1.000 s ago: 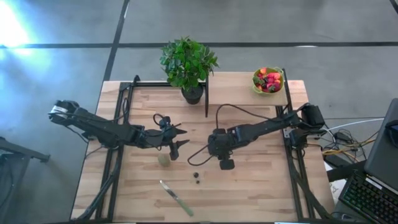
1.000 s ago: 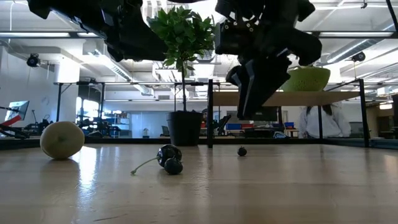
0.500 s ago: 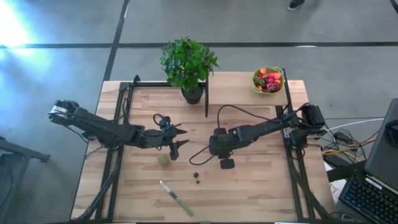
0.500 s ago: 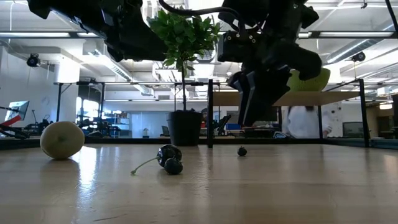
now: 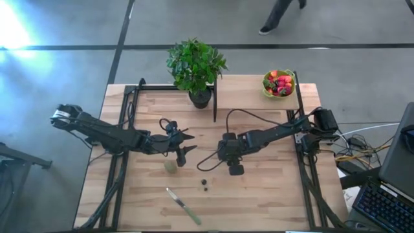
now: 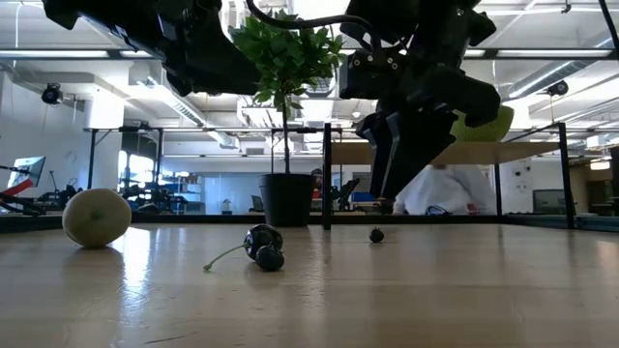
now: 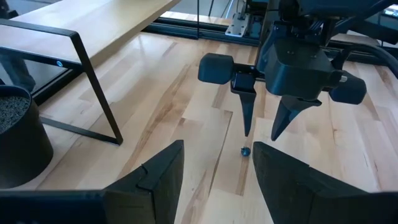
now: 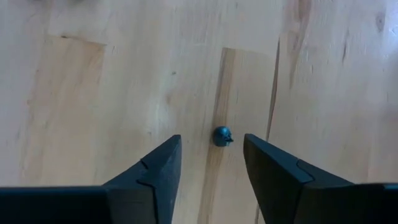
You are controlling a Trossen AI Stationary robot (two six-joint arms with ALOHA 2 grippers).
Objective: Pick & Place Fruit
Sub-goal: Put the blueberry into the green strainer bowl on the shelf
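A tiny dark blue berry [image 8: 222, 135] lies on the table straight below my right gripper [image 8: 210, 144]. That gripper is open and points down, with a finger on either side of the berry and above it, touching nothing. It also shows in the low view and the left wrist view [image 7: 261, 132]. My left gripper [image 5: 185, 146] is open and empty, held above the table left of centre. A dull-green kiwi-like ball [image 5: 169, 166] rests on the table near it. Two dark berries with a stem [image 6: 264, 246] lie toward the near edge.
A lime-green bowl [image 5: 279, 84] with red and orange fruit stands on the far right shelf. A potted plant [image 5: 196, 68] stands at the far middle beside a black frame [image 7: 93, 81]. A green-handled knife [image 5: 183, 206] lies near the front edge. A person passes behind the table.
My right gripper has gone down a little toward the dark blue berry. A person has walked past behind the table.
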